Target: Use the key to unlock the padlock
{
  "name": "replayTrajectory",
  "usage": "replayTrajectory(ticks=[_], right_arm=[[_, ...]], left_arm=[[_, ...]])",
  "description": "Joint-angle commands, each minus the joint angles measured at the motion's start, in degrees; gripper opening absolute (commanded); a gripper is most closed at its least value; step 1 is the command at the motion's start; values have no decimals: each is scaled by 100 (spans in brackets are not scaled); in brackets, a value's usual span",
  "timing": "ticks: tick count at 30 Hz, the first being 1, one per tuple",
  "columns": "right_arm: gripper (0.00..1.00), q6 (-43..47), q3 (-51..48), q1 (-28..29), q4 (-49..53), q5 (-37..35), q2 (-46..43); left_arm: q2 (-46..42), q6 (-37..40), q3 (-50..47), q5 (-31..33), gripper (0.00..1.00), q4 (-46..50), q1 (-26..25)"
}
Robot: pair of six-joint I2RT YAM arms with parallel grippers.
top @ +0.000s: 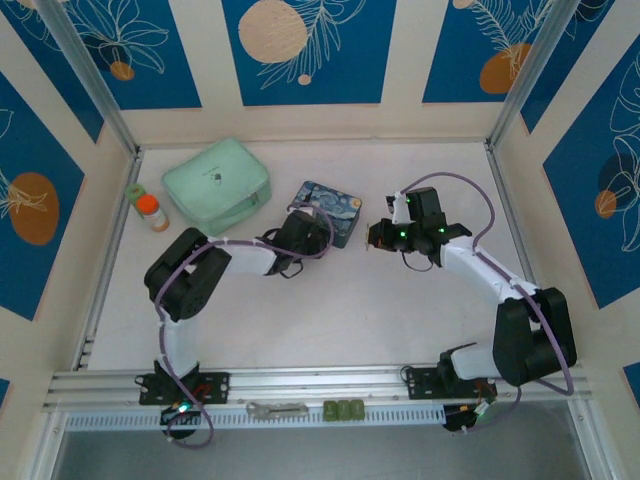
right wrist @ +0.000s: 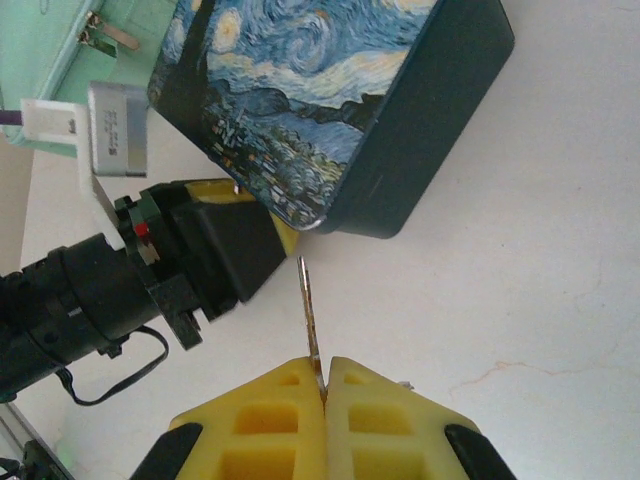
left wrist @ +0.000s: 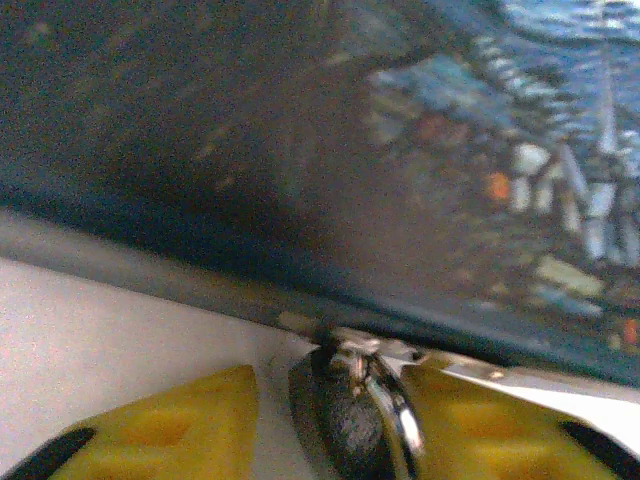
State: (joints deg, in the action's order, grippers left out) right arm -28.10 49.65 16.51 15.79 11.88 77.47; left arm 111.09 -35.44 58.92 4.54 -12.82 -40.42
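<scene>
Padlock: on worktop against tin, 6 o'clock in left wrist view, inside left claw, jaws apart, ungripped. Key: clamped in right claw, pointing 12 o'clock. Insertion and turning outstanding.

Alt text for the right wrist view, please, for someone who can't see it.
The right gripper is shut on a thin silvery key that points up toward the left arm, which sits beside the corner of a starry-night tin on the white table. A mint case shows at top left.
</scene>
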Motion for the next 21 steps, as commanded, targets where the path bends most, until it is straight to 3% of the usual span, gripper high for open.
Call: replayTrajectory(ticks=[1,5,11,21], right_arm=[[0,-40,168,47,-41,139,61],[0,-23,168,71,-7,105,32],[0,19,142,76,55,49,-31],[0,-12,168,105,64,69,-28]], left_arm=[[-256,36,38,-132,57,555,-44],[-545,76,-170,-389,66,283,-27],[-1078,126,-645,-114,62,37,246],[-394,1147,-309,-1504,63,-770,509]])
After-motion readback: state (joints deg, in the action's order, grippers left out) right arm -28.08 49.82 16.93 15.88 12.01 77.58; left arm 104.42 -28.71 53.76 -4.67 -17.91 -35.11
